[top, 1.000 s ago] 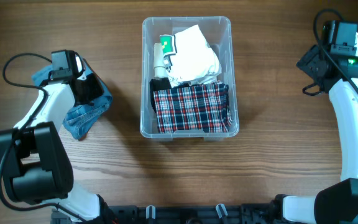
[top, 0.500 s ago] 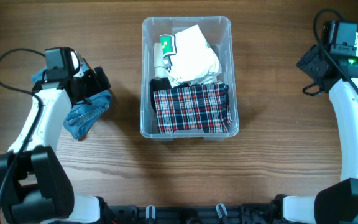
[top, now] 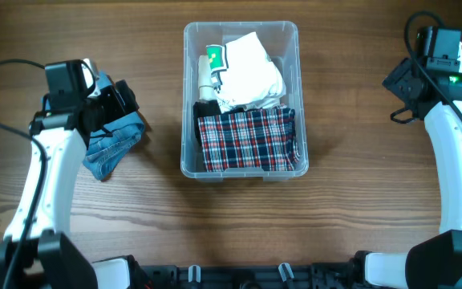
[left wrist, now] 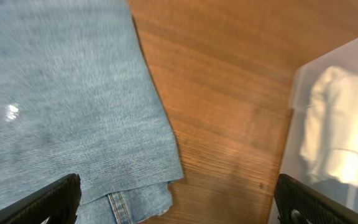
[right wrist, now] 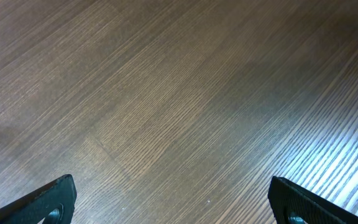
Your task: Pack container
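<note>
Fingers of the left gripper (left wrist: 176, 205) and the right gripper (right wrist: 173, 202) are spread wide, grasping nothing. One container (top: 189, 104) sits mid-table (top: 359, 201) between the two grippers, nearer the left. It holds one plaid cloth (top: 243, 140), one white cloth (top: 251, 72) and one green-and-white item (top: 209, 64). One denim piece (top: 107, 148) lies under the left gripper.

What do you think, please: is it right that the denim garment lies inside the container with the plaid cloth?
Not quite: the denim garment lies on the table, left of the container, not inside it, as the overhead view shows. The plaid cloth is inside.
</note>
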Robot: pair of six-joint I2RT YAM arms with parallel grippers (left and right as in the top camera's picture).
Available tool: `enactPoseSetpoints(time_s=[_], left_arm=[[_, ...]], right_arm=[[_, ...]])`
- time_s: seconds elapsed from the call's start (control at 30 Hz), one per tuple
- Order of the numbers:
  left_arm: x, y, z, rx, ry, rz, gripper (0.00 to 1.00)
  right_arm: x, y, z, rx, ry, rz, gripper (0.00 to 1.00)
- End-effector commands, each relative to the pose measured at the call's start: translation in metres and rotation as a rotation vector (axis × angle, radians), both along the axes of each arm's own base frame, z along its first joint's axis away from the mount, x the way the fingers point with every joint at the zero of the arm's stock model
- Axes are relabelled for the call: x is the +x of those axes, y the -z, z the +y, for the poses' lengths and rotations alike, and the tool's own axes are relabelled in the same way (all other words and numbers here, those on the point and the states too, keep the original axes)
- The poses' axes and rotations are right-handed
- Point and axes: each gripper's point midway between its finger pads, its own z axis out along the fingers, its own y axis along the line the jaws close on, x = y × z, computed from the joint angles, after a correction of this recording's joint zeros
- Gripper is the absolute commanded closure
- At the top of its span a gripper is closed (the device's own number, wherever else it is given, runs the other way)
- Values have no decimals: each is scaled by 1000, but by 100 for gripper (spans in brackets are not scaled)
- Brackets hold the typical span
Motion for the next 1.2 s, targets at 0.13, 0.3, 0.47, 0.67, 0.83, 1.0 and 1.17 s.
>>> enactPoseSetpoints(time_s=[0.13,0.3,0.47,0.67,0.83,1.0,1.17], left_arm=[[-11,-42,-13,28,69,-90,0],[-12,-43,-40,74,168,-91,0],[-14,-40,-49,146,169,-70,0],[-20,-38,-51,187,100,-38,0],[-24,-46,-45,136,13,-17,0],[-20,-46,-42,103,-29,-25,0],[-8,-32,-41,109,-37,-7,4]], right_arm=[[-2,6,-4,-8,14,15,0],[-2,6,-4,-8,14,16,0],[-2,6,-4,-8,14,15,0],[-2,6,-4,-8,14,15,0],[-2,6,-4,-8,14,15,0],[-2,6,-4,-8,14,15,0],[-2,6,-4,-8,14,15,0]])
